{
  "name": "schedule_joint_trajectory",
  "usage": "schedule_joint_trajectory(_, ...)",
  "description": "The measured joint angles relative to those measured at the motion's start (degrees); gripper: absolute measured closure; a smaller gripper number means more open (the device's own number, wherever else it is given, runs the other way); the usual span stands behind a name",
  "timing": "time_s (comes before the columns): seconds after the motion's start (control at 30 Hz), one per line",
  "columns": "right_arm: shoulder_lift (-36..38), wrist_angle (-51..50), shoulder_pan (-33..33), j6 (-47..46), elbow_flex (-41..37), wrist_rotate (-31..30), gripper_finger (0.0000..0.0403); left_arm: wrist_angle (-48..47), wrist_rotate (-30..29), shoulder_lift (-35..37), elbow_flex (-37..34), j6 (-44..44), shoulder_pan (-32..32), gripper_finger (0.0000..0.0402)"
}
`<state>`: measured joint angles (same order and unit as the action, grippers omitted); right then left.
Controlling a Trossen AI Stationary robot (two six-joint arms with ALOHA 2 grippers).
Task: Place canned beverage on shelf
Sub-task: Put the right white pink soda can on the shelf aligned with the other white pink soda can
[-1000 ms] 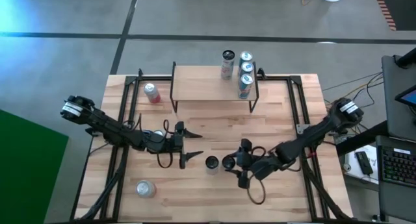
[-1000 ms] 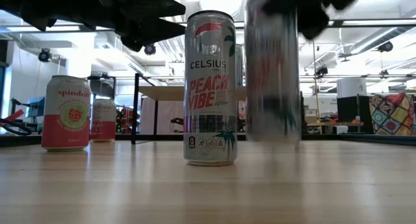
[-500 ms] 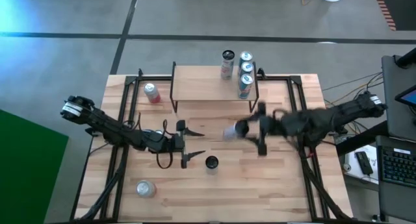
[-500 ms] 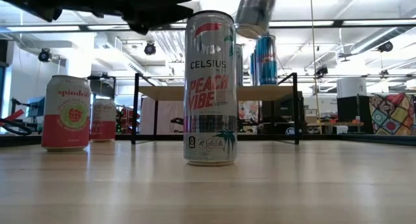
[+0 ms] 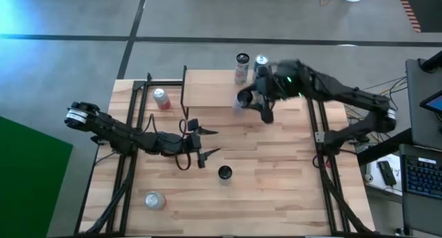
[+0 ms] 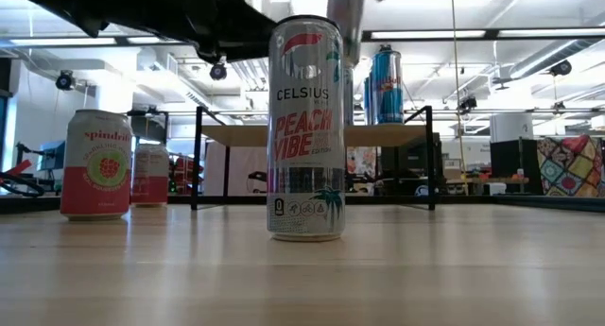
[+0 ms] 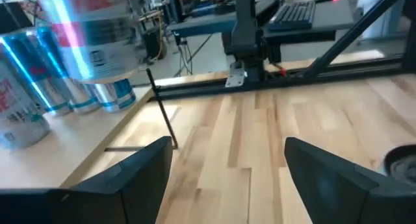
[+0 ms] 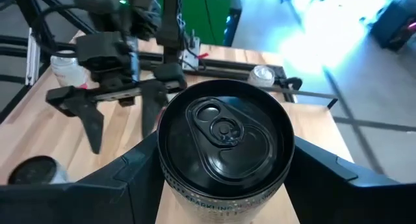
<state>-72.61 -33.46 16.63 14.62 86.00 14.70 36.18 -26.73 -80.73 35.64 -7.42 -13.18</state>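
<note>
right hand [image 5: 254, 104], can [image 8: 224, 146], apparently above shelf [image 5: 207, 93] edge

Bright, even indoor light; ceiling strip lamps visible in the low view, some blown out white. High view: strong blue-white flare in one upper corner, soft short shadows under the arms on the counter [image 5: 276, 169]. Right tool [image 5: 257, 100] and its can [image 5: 243, 98] smeared by motion blur there. Left wrist view: nearest can [image 7: 91, 36] blurred, blue streaks. Right wrist view: held can top sharp, far floor washed out by glare. Low view: Celsius can [image 6: 305, 128] crisp, background softer.
</note>
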Motion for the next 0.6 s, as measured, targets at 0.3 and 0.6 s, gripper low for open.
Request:
schedule_joint_trajectory(0.3, -9.9, -4.8, 18.0, 8.0, 7.9, 16.4, 0.0156, -7.7, -6.9, 0.0, -0.2, 4.0, -0.1, 0.0118)
schedule_joint_trajectory(0.6, -17.1, -6.5, 25.2, 10.5, 10.5, 28.4, 0.0156, -7.5, -6.9, 0.2, 0.0, 5.6, -0.2, 0.0118)
